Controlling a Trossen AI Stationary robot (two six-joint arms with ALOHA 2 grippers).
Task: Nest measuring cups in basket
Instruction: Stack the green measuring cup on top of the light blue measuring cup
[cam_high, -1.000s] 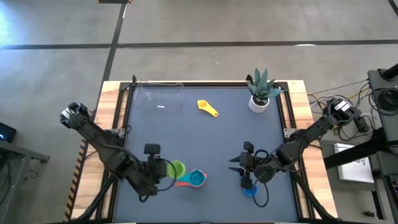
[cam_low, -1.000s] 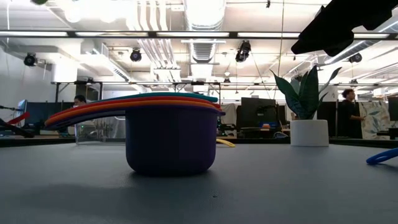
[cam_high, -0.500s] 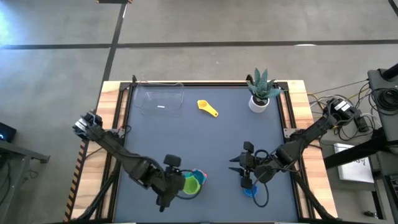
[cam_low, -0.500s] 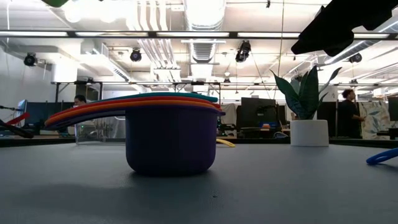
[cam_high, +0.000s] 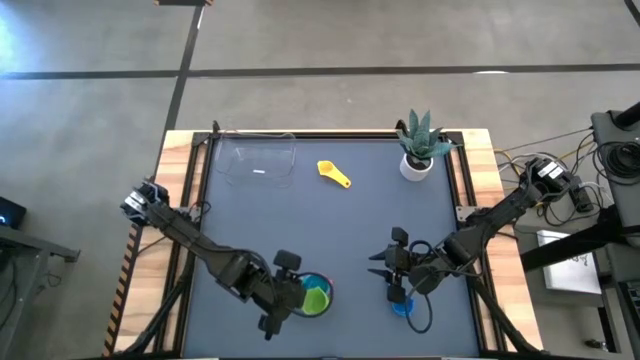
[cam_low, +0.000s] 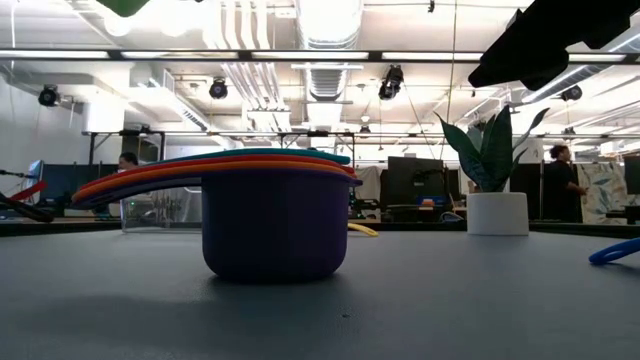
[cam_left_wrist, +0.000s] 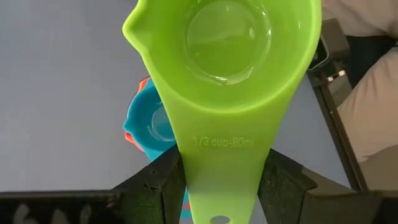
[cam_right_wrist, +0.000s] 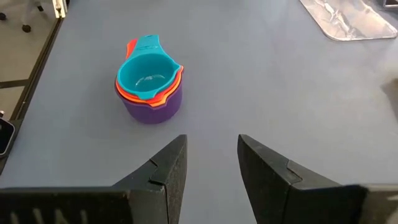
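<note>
Green cup carried over the stack, ready to nest.
The left hand (cam_left_wrist: 217, 186), clamped on the green cup's (cam_left_wrist: 227, 81) handle, hovers above the light blue, red, orange and purple stack (cam_right_wrist: 149, 84); next, lower it squarely in. The right hand (cam_right_wrist: 211, 165) waits part-open, empty; the basket (cam_high: 258, 160) sits well apart.

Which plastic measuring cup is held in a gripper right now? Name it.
The green plastic measuring cup: the left gripper clamps its flat handle above the nested stack. The yellow cup and blue cup lie loose on the table.
</note>
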